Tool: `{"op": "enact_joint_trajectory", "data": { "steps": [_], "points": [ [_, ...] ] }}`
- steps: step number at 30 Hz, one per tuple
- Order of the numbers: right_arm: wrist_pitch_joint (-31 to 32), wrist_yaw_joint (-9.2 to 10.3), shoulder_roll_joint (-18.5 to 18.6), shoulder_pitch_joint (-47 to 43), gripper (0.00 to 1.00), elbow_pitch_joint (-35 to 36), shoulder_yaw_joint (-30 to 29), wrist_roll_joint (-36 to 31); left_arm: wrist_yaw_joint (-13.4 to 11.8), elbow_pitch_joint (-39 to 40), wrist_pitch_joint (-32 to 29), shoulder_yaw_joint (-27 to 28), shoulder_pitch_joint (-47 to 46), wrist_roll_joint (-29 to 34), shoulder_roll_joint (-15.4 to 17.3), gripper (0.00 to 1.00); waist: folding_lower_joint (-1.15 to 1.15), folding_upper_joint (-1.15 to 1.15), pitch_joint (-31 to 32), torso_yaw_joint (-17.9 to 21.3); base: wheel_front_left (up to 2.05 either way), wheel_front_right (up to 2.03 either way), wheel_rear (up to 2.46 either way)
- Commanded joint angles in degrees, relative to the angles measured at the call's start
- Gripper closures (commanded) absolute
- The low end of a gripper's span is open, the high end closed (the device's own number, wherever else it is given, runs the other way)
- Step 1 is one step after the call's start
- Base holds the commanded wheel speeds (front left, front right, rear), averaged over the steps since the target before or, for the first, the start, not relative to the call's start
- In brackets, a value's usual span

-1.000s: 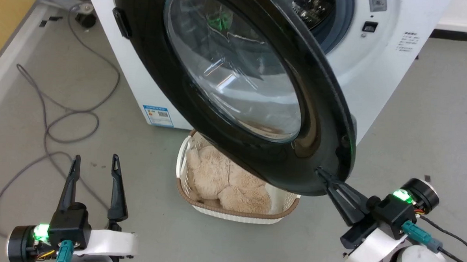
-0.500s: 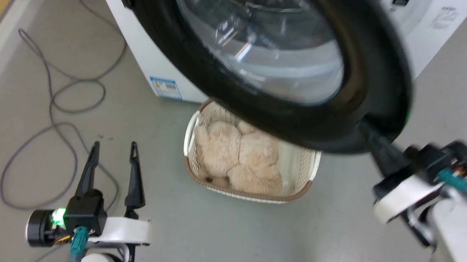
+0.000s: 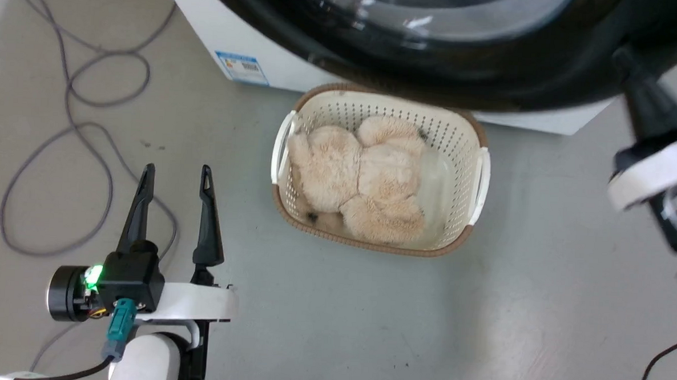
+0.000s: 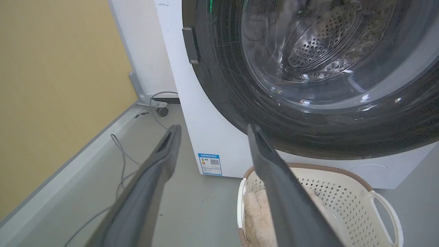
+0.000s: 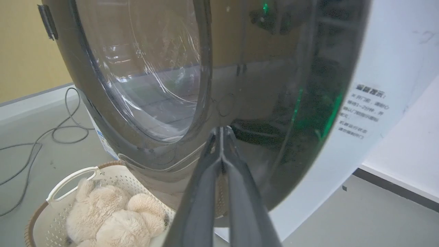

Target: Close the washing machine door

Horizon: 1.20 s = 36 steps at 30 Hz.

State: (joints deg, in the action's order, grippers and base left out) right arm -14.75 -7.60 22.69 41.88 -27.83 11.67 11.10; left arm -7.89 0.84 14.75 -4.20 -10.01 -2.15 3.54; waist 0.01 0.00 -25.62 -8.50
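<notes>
The cream perforated basket [image 3: 283,153] sits on the grey floor [image 3: 482,310] with a beige plush toy [image 3: 362,179] lying in it. The washing machine [image 3: 209,19] stands just behind the basket, its white front almost touching the basket's far rim. A small blue label [image 3: 238,67] sits on that front, off the basket's far left corner. The washing machine door [image 3: 464,70] hangs above the basket's far edge, and its glossy black rim overlaps the basket's back rim in the head view. Through the glass bowl the left wrist view shows the perforated steel drum. Whether the door's free edge meets the machine front cannot be told. Up and to the right of the basket, past its right handle, the right tool [image 5: 221,132] is clenched with its two dark fingers pressed together. Their tips rest against the lower part of the door's black rim, and nothing is held between them. The left tool [image 3: 177,168] hovers over the floor to the left of the basket, well apart from it. Its fingers are spread and empty and point toward the machine. A grey cable [image 3: 67,115] loops on the floor farther to the left of the basket, beyond that tool.
</notes>
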Motion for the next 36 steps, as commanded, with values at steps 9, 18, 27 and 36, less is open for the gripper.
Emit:
{"op": "enact_joint_trajectory", "data": {
  "steps": [9,18,27,36],
  "points": [
    [-0.3,0.11,-0.3,8.1,1.00,-5.7,-4.5,-1.5,0.0,0.3,0.2,-0.2,-1.8,-0.4,-0.5,0.00,-0.01,0.00,-2.3,-1.1,0.00,0.00,0.00],
    [-0.3,0.11,-1.3,6.8,1.00,-5.1,-5.8,-3.6,-0.4,-0.4,0.2,0.7,-0.7,-0.4,-0.6,0.00,-0.01,0.00,-0.1,-0.3,0.00,0.00,0.00],
    [-0.3,0.11,-5.7,-1.8,1.00,11.3,-13.4,-5.0,-0.1,-0.8,0.2,2.9,2.8,0.5,-0.1,0.00,-0.01,0.00,7.4,4.1,0.00,0.00,0.00],
    [-0.3,0.11,-9.6,-11.5,1.00,20.5,-15.2,-7.2,0.3,-1.2,0.2,3.4,5.8,1.2,0.6,0.00,-0.01,0.00,13.2,9.2,0.00,0.00,0.00]
  ]
}}
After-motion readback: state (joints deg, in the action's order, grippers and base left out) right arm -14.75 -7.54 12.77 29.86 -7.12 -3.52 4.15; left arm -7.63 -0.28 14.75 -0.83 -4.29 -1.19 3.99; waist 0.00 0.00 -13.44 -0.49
